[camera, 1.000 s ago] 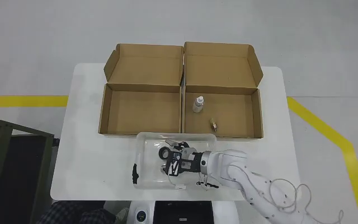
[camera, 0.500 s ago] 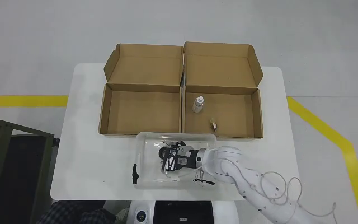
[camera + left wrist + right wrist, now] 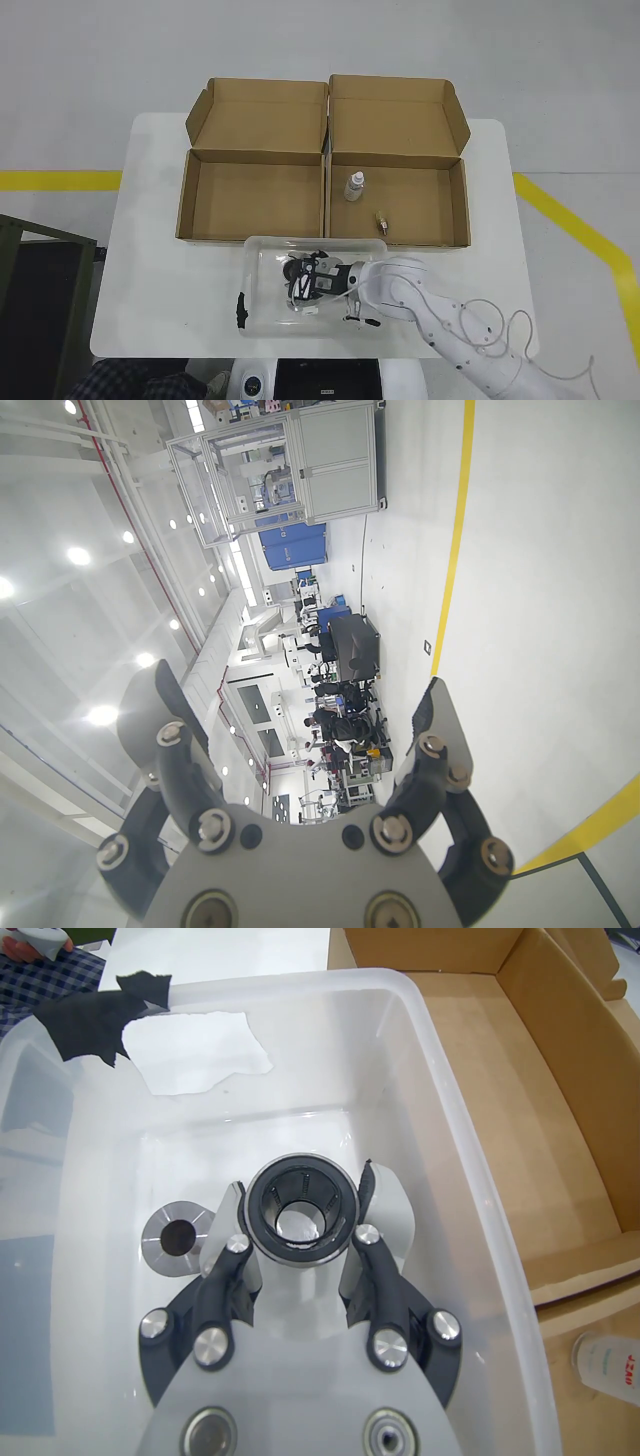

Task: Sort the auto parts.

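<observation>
A black cylindrical bearing [image 3: 302, 1218] stands upright inside the clear plastic bin [image 3: 435, 1078]. My right gripper [image 3: 302, 1183] is shut on it, with a finger pressed on each side. From above, that gripper [image 3: 300, 283] sits in the bin's [image 3: 262, 245] left half. A silver disc with a dark hole [image 3: 175, 1238] lies on the bin floor beside one finger. My left gripper [image 3: 300, 700] is open and holds nothing, facing out at the room.
Two open cardboard boxes stand side by side behind the bin. The left box [image 3: 250, 200] is bare. The right box [image 3: 420, 205] holds a white bottle [image 3: 354, 185] and a small brass part [image 3: 381, 221]. Black tape [image 3: 95, 1028] and a white label [image 3: 195, 1053] mark the bin's end wall.
My right gripper has shifted left and toward the boxes inside the bin, coming up around the bearing. The boxes and their contents have not moved.
</observation>
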Robot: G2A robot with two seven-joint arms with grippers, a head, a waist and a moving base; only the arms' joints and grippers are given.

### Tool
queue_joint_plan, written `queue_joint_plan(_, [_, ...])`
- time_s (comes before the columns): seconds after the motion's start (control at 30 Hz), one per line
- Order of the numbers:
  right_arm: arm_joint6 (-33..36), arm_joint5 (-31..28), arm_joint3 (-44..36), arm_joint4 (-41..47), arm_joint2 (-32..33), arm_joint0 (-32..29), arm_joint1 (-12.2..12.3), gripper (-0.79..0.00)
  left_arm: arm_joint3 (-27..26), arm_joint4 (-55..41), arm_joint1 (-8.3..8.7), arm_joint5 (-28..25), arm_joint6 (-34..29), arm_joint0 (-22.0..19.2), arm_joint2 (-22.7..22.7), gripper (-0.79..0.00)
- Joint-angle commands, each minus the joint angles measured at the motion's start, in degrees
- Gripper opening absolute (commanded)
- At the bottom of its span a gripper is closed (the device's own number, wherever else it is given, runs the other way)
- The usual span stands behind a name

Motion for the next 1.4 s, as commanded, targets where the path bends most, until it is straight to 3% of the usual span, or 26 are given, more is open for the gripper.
queue_joint_plan(0.0, [-0.2, -0.1, 0.1, 0.5, 0.1, 0.1, -0.1, -0.625, 0.0, 0.0, 0.00, 0.0, 0.0, 0.0, 0.0, 0.000])
queue_joint_plan(0.07, [-0.4, -0.3, 0.2, 1.2, 0.4, 0.1, -0.2, -0.785, 0.0, 0.0, 0.00, 0.0, 0.0, 0.0, 0.0, 0.000])
queue_joint_plan(1.37, [-7.2, -3.1, -17.8, 24.4, 20.6, -9.0, 2.6, -0.785, 0.0, 0.0, 0.00, 0.0, 0.0, 0.0, 0.0, 0.000])
